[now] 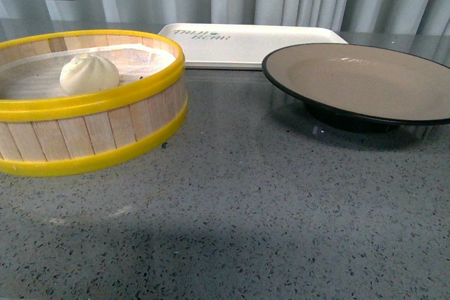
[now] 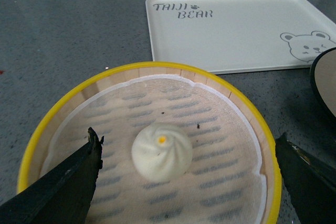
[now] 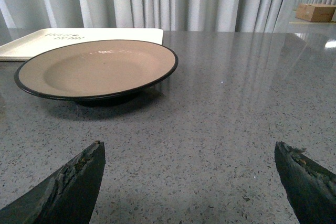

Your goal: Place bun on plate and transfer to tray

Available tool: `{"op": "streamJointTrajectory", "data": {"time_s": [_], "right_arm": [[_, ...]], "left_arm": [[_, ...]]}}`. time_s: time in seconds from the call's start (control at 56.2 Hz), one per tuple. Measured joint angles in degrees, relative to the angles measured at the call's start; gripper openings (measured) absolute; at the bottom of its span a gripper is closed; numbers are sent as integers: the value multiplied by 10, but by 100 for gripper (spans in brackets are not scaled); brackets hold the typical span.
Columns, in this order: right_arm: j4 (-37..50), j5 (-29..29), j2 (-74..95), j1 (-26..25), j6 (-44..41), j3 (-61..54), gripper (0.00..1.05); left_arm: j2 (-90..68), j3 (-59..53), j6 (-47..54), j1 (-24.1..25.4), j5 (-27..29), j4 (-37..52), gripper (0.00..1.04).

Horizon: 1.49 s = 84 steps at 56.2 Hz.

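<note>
Hovers left jaws wide above the bun point(image 2: 161, 150), not yet lifted from the steamer basket point(image 1: 91, 135), with plate point(image 1: 365, 82) and tray point(image 1: 246, 43) beside that basket bare, right jaws apparently wide.

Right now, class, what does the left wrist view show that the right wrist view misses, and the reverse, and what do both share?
Left wrist only: the bun lying in the steamer basket, the bear drawing on the tray, and the open left end effector. Right wrist only: the whole plate, empty, a cardboard box far off, and the open right end effector. Both: the tray, at least part of the plate, the grey table and curtains.
</note>
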<state>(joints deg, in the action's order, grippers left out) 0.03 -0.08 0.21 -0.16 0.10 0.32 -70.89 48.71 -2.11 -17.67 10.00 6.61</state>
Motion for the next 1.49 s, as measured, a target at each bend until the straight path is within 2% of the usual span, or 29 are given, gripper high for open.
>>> {"op": "streamJointTrajectory", "data": {"time_s": [0.142, 0.391, 0.676, 1.299, 1.494], "right_arm": [[0, 0, 0, 0, 0, 0, 96], [0, 0, 0, 0, 0, 0, 96], [0, 0, 0, 0, 0, 0, 96], [0, 0, 0, 0, 0, 0, 96], [0, 0, 0, 0, 0, 0, 96]], "left_arm": [[-102, 75, 26, -13, 23, -24, 98], [-152, 110, 51, -10, 60, -30, 98], [-159, 117, 55, 21, 52, -70, 98], [-186, 136, 76, 0, 51, -105, 98], [-187, 136, 83, -2, 54, -107, 72]]}}
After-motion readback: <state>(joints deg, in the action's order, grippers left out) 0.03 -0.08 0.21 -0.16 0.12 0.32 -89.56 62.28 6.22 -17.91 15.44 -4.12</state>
